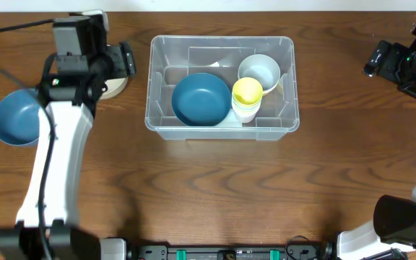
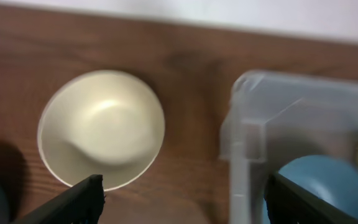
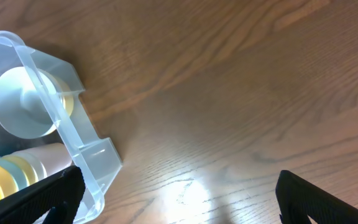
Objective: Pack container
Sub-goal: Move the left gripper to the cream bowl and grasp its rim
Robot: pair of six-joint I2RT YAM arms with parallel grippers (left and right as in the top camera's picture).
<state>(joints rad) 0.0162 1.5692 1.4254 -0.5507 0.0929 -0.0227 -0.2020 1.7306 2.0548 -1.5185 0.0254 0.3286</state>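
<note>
- container point(image 1: 222, 131) sits mid-table, between my two arms
- inside it: blue bowl point(image 1: 201, 99), yellow cup stack point(image 1: 247, 94), pale bowl point(image 1: 258, 71)
- my left gripper point(image 2: 184, 182): jaws spread, empty, over cream bowl point(image 2: 101, 127) just left of container; one finger maybe touching its rim, too blurry to tell
- my right gripper point(image 3: 178, 176): jaws spread, empty, right of container
- second blue bowl point(image 1: 13, 119) far left of container

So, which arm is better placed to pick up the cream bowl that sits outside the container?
Left. The left pincer, open, hangs right by the cream bowl, left of the container. The right pincer, also open, is on the container's far side from that bowl.
</note>
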